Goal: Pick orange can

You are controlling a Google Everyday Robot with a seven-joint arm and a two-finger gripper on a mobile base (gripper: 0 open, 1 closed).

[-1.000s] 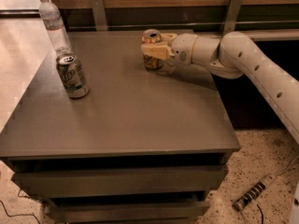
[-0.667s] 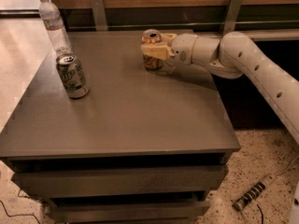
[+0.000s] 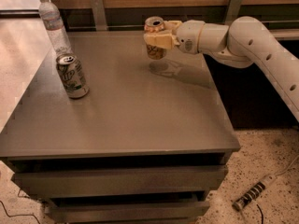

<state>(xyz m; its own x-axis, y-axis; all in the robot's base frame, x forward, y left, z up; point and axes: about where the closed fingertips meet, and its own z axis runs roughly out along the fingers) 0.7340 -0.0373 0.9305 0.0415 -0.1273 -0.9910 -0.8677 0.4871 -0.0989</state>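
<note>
The orange can (image 3: 154, 52), with an orange and cream label and a silver top, is held clear of the grey table (image 3: 140, 120), above its far right part, with its shadow on the surface below. My gripper (image 3: 156, 39) comes in from the right on a white arm and is shut on the can, its cream fingers (image 3: 161, 40) wrapped around the can's middle. The can stays upright. The lower label shows below the fingers.
A green-and-white can (image 3: 72, 75) stands at the table's left. A clear plastic water bottle (image 3: 53, 24) stands at the far left corner. A wooden wall panel with metal brackets runs behind. A power strip (image 3: 254, 197) lies on the speckled floor at the lower right.
The gripper has lifted the orange can off the table top; it stood on the surface before and now hangs above its shadow.
</note>
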